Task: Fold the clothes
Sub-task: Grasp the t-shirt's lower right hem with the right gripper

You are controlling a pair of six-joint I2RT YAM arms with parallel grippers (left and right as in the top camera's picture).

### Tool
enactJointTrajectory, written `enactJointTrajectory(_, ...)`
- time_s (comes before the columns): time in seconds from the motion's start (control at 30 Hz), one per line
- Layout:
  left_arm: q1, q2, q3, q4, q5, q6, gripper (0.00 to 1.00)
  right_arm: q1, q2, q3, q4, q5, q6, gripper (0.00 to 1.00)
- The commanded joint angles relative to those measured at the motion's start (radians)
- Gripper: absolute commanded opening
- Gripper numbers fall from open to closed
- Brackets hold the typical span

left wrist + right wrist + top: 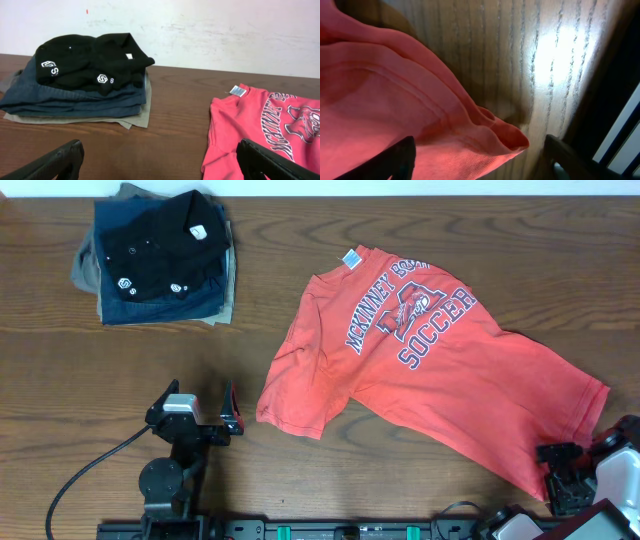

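T-shirt [430, 370], red-orange, spread print-up on the table [300, 260], right of centre.
Only from overhead: whole shirt, near hem corner at the right claw [585, 448]. Only from the right wrist: that hem corner bunched between fingers set apart, not pinched. From the left wrist: left claw [160, 162] wide and empty, near the shirt's edge, facing the folded pile [75, 95].

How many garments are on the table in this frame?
4. A red-orange T-shirt lies spread at centre-right; a black shirt, a blue garment and a khaki garment are stacked at the far left. More may be hidden between them.
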Motion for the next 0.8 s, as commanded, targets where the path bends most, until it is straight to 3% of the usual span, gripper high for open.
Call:
enactJointTrajectory(0.0,-0.002,-0.006,-0.017,-0.034,0.014,0.003,0.98,-0.009,0.001,-0.017,0.007,0.013,0.007,0.74)
enactJointTrajectory(0.2,-0.002,-0.006,-0.017,-0.034,0.014,0.003,0.98,-0.008,0.001,-0.049,0.039,-0.003,0.010,0.59)
enactJointTrajectory(0.43,-0.002,-0.006,-0.017,-0.034,0.014,0.003,0.98,-0.008,0.001,-0.070,0.060,-0.024,0.013,0.48)
enactJointTrajectory(0.77,-0.002,-0.006,-0.017,-0.034,0.014,0.003,0.98,-0.008,0.000,-0.061,0.041,-0.024,0.013,0.09)
